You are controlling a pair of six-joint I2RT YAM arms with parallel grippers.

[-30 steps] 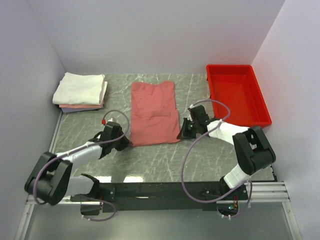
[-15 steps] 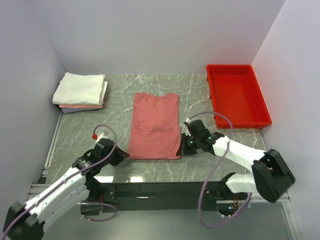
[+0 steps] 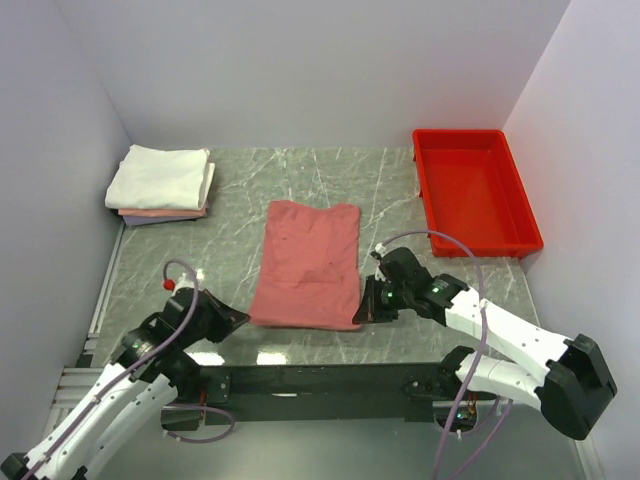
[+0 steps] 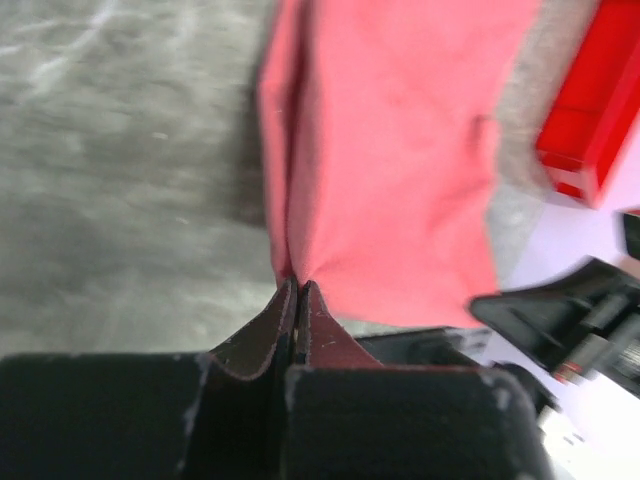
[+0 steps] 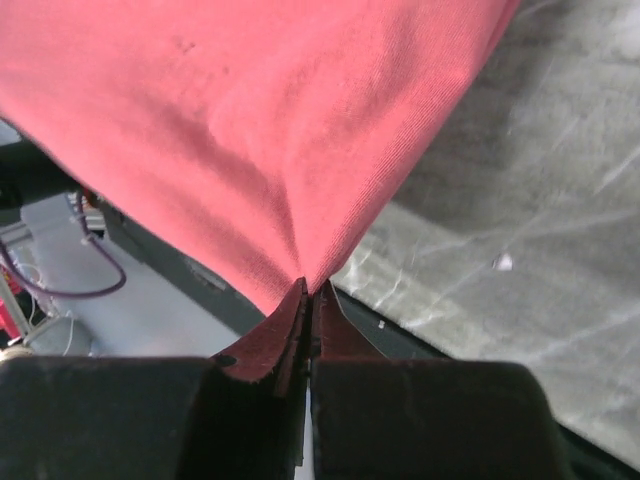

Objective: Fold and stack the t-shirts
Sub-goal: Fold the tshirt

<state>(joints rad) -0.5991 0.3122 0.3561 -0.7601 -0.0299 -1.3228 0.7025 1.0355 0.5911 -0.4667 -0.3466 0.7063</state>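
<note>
Top view: left gripper (image 3: pixel 241 318) and right gripper (image 3: pixel 364 312) pinch near corners of your salmon-red t-shirt (image 3: pixel 308 262); folded stack (image 3: pixel 160 180) far beyond left fingers, red tray (image 3: pixel 470 195) beyond right.
Left wrist: fingers clamped on bunched cloth.
Right wrist: cloth fans ahead, screening your table.

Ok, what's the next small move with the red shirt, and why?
Probably carry both near corners toward the far hem: left gripper and right gripper each pinch a corner of the salmon shirt, whose near end is held up off the table.
</note>
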